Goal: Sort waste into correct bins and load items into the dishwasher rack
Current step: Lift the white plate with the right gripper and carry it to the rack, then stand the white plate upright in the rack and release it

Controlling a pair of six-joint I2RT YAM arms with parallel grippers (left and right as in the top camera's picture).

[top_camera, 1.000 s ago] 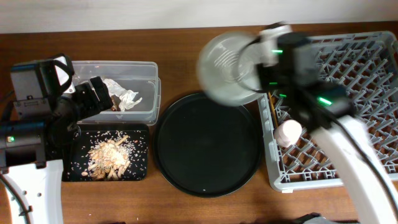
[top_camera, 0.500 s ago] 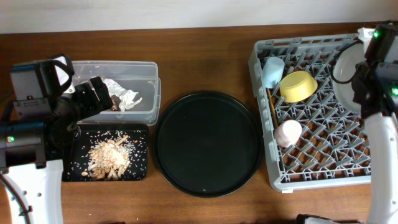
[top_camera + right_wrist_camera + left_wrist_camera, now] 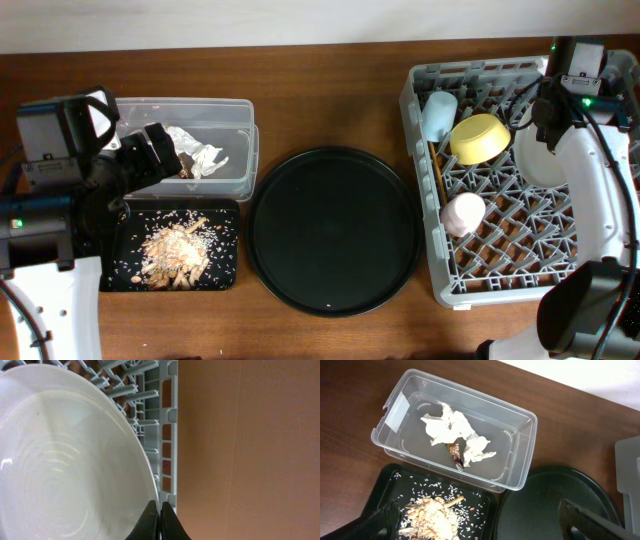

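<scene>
The grey dishwasher rack [image 3: 520,270] at the right holds a light-blue cup [image 3: 438,115], a yellow bowl [image 3: 478,137], a pink cup [image 3: 463,212] and wooden chopsticks [image 3: 440,178]. My right gripper [image 3: 159,521] is shut on the rim of the pale plate [image 3: 65,465], which stands tilted among the pegs by the rack's wall [image 3: 167,435]; from overhead the plate [image 3: 532,162] is partly hidden by the arm. My left gripper [image 3: 480,527] hangs open and empty over the clear box. A crumpled tissue [image 3: 455,432] lies in the clear box [image 3: 520,455].
A large round black tray [image 3: 333,232] lies between the bins and the rack. A small brown wrapper [image 3: 456,455] lies beside the tissue in the clear box. The shallow black tray [image 3: 222,260] sits in front of the clear box [image 3: 235,115]. Bare wooden table surrounds everything.
My right arm has carried the plate from above the round tray's far edge across to the right part of the rack and lowered it among the pegs. The left arm has not moved.
</scene>
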